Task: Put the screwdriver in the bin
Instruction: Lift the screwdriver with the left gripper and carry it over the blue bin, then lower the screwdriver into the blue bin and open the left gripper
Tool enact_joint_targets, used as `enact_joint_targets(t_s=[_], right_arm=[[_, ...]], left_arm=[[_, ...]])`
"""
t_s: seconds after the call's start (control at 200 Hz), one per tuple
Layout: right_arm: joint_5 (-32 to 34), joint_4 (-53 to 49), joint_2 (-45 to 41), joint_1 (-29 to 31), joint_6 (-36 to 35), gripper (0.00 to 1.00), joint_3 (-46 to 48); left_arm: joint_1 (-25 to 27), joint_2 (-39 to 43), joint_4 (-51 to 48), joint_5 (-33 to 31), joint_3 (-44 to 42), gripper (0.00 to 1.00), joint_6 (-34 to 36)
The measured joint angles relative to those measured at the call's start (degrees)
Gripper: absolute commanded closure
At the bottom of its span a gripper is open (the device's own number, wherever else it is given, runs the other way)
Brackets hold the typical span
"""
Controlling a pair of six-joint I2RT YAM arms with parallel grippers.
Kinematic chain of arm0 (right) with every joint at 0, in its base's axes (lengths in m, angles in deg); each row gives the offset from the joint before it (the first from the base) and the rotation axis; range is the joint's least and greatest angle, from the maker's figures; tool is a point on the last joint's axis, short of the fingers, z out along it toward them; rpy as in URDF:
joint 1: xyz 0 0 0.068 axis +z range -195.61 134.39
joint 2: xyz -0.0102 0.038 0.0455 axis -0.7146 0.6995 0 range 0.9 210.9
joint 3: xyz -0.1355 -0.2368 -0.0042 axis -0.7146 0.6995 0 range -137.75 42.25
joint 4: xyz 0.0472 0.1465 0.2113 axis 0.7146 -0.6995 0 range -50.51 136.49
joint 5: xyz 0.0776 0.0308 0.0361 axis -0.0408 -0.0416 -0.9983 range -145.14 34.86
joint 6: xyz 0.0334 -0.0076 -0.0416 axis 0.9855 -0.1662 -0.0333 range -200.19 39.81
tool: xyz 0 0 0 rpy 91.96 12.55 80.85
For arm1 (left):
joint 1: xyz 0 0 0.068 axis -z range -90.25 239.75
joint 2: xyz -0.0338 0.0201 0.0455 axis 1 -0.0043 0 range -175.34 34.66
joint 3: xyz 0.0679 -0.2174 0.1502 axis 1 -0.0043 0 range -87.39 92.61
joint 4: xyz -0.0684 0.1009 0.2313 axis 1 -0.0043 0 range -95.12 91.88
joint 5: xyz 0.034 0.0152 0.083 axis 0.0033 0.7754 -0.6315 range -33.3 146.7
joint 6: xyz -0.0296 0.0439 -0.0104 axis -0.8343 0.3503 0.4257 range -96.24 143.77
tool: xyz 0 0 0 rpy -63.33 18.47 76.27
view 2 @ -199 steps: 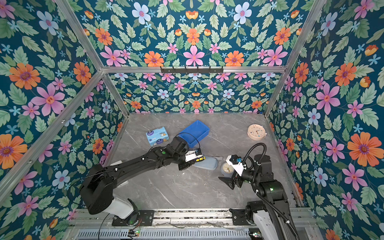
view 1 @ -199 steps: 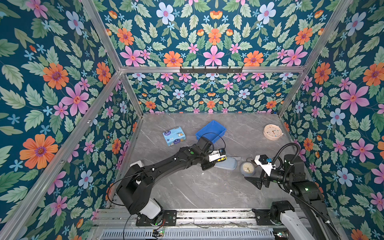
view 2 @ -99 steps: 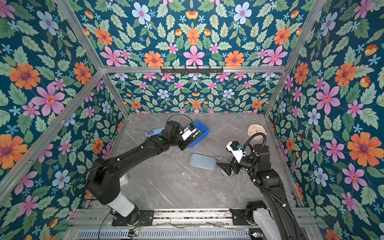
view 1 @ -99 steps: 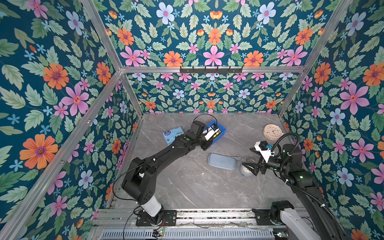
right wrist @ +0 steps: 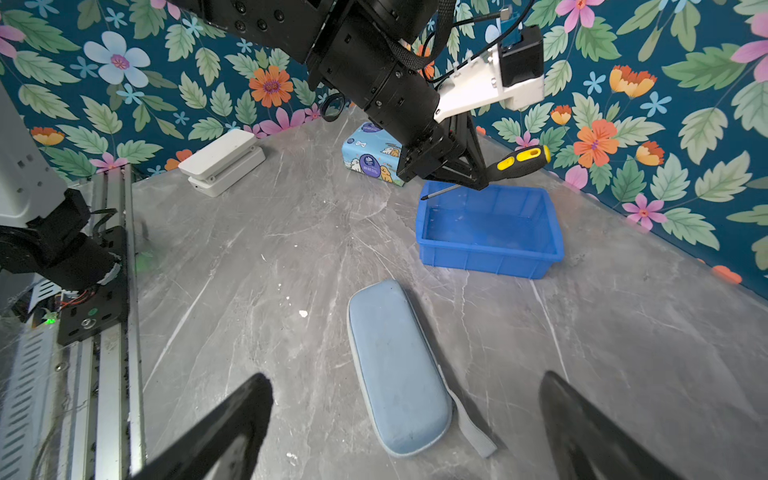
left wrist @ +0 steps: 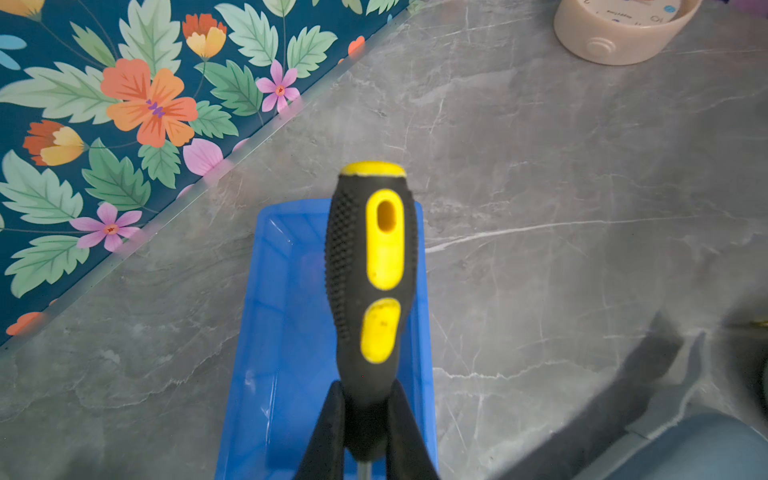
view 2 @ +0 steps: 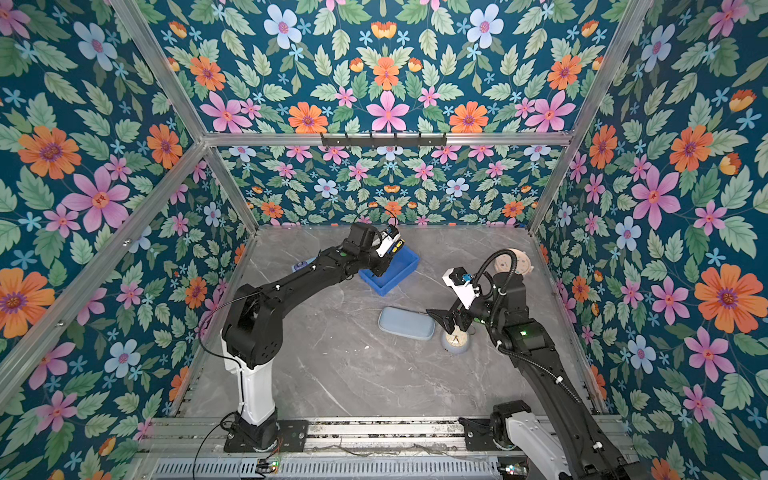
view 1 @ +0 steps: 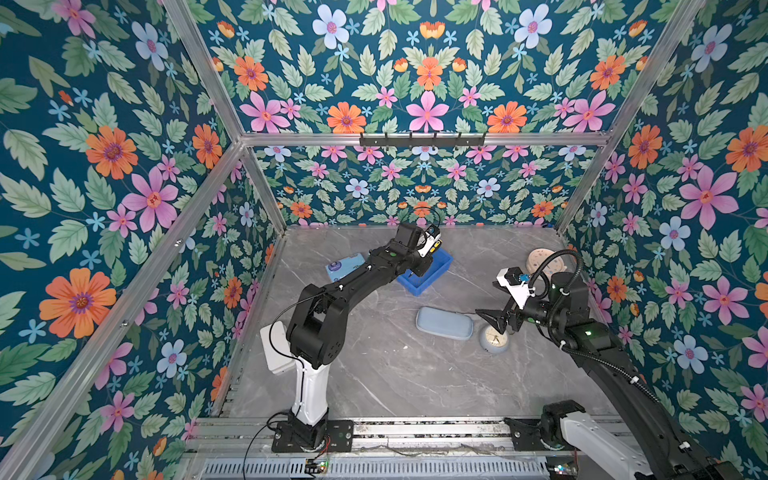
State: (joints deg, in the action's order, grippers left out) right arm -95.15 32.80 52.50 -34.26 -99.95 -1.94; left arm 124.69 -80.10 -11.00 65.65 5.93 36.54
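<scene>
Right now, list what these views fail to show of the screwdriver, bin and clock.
- Tip of the screwdriver: left wrist view, cut off by the bottom edge.
- Part of the bin: both top views, behind the left arm.
- Face of the small clock: both top views, partly behind the right fingers.

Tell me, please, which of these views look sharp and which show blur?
Left wrist view: screwdriver handle crisp, a dark shape nearby blurred. Right wrist view: pale blue case sharp, the right hand's fingers soft. Both top views: evenly lit, sharp.
</scene>
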Motion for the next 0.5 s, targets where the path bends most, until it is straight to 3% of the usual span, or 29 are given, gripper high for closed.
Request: enact_joint_targets(t_s=[0.5], right_arm=[[2.21,1.75,1.33,0.33,0.02,0.01,0.39]], left_arm=[[-0.63,-9.57,1.88,-2.95,3.26,1.0,-7.76]])
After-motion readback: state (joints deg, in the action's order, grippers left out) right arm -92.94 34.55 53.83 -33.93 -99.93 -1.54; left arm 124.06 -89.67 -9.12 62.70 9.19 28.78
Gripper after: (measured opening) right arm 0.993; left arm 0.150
